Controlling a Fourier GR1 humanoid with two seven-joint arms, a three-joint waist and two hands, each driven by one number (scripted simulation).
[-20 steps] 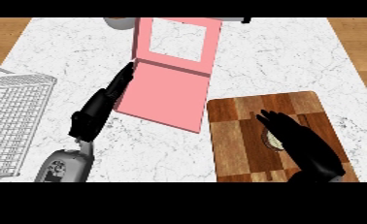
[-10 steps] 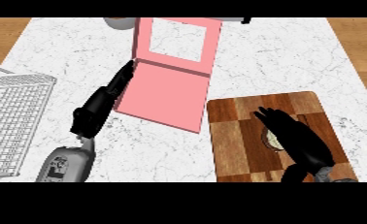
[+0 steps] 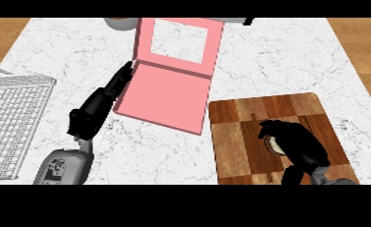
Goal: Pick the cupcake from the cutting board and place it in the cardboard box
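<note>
Right hand [image 3: 297,140] curled over cupcake [image 3: 275,145] on cutting board [image 3: 239,137]; cupcake mostly hidden beneath fingers.

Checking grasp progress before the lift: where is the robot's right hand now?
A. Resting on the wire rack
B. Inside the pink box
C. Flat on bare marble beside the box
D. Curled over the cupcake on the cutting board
D: the right hand sits on the wooden cutting board, fingers curled round the cupcake, of which only a pale edge shows.

Single head cam, steep look-down onto counter [image 3: 290,64].
</note>
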